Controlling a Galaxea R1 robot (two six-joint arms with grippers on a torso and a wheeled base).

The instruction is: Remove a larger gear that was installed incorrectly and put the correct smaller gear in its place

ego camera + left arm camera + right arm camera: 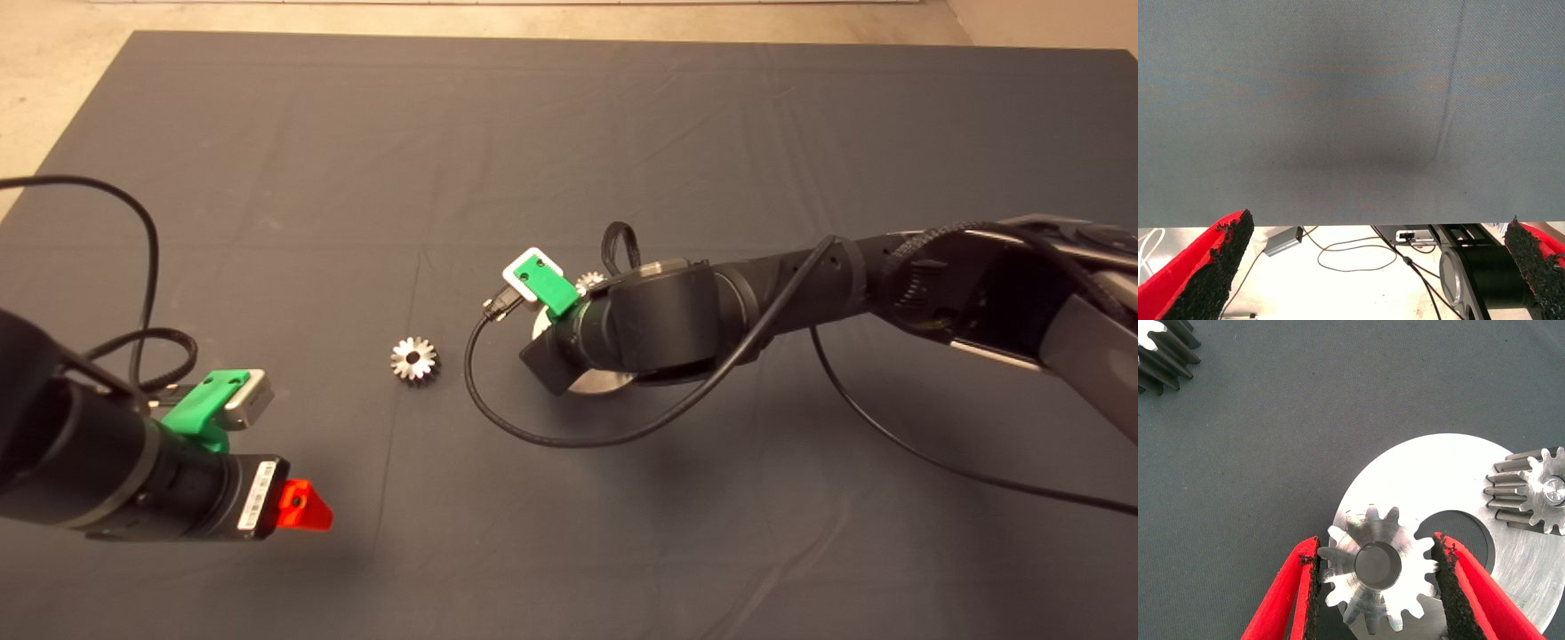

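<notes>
In the right wrist view my right gripper (1375, 541) is shut on the larger gear (1373, 572), a bright silver gear with a dark centre hole. Both black pads touch its teeth. It sits at the rim of a round silver plate (1431, 473) that has a centre hole. A small gear (1531, 490) with dark grey sides stands on the plate's other side. The smaller gear (414, 359) lies loose on the mat left of the plate and shows in the right wrist view (1161, 350). My left gripper (302, 507) is open and empty at the lower left.
In the head view the right wrist covers most of the plate (605, 382); only the plate's small gear (589, 283) peeks out behind it. Black cables loop on the mat beside both arms. The left wrist view shows the mat's edge and cables on the floor beyond.
</notes>
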